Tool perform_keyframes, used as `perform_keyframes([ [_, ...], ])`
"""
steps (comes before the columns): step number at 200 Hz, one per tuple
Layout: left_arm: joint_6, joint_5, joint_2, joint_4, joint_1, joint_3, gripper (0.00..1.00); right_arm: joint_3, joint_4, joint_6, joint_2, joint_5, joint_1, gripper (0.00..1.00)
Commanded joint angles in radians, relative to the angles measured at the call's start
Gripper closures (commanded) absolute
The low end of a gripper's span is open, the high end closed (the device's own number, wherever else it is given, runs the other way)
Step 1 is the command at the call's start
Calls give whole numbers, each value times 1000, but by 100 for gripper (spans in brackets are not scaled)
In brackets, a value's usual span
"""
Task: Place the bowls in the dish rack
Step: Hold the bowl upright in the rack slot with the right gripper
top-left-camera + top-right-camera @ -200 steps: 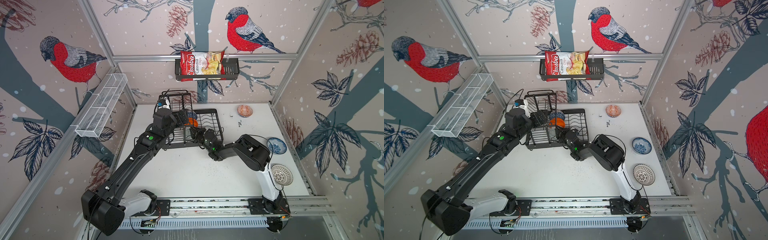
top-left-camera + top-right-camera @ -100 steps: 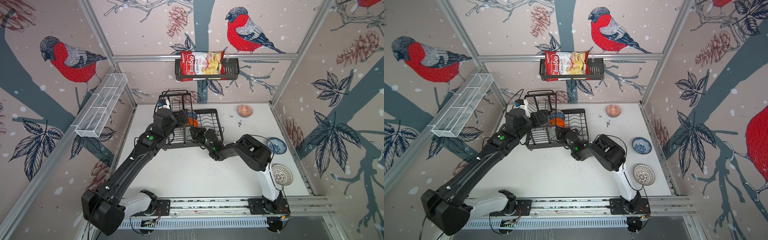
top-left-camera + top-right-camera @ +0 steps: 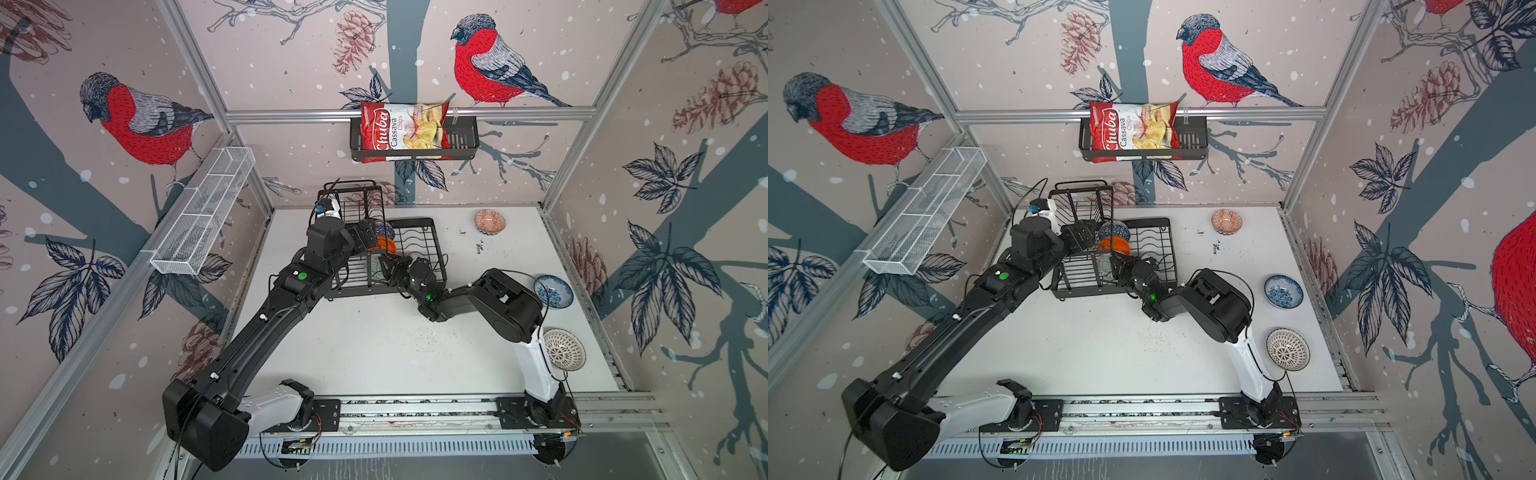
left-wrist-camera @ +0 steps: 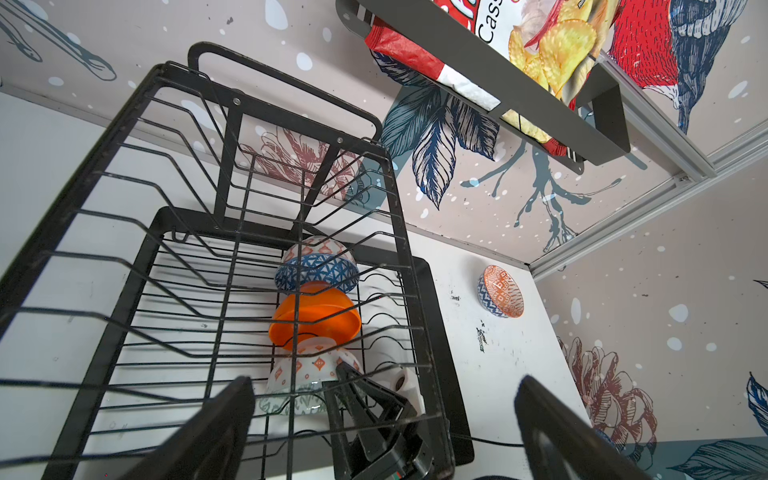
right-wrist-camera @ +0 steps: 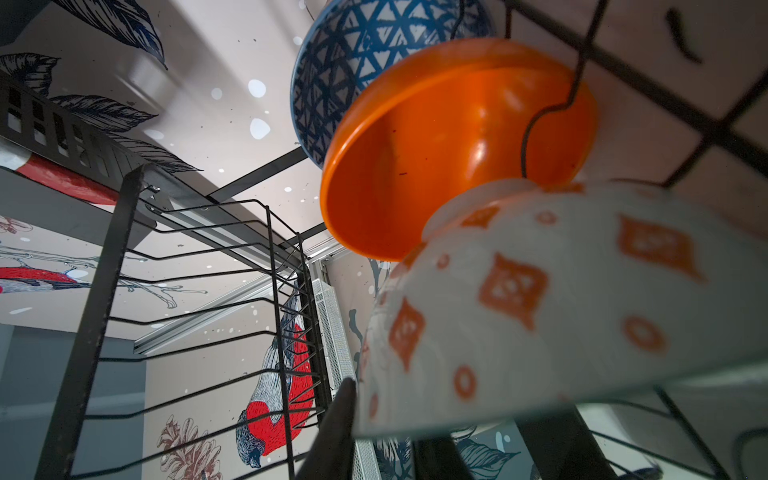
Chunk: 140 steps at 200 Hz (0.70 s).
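Note:
The black wire dish rack stands at the back of the table. Three bowls sit tilted in a row in its lower tier: a dark-blue geometric bowl, a plain orange bowl and a grey-green patterned bowl. My right gripper is shut on the rim of the grey-green patterned bowl, one finger on each side. The left gripper hangs wide open above the upper basket, holding nothing.
Three more bowls lie on the table: an orange-red and white one at the back right, a white one with blue flowers and a white one with dark lattice along the right edge. A shelf basket with a chips bag hangs above.

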<state>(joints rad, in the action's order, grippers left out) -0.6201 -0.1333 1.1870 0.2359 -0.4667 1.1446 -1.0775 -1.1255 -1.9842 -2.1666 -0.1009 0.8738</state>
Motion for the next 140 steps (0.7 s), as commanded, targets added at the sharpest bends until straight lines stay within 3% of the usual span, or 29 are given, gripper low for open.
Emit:
perform_keyframes([
  [1, -20, 14, 6, 98, -1, -4, 2, 3, 49, 23, 11, 22, 2, 76],
  [140, -26, 7, 7, 101, -4, -3, 2, -4, 85, 56, 39, 38, -8, 68],
])
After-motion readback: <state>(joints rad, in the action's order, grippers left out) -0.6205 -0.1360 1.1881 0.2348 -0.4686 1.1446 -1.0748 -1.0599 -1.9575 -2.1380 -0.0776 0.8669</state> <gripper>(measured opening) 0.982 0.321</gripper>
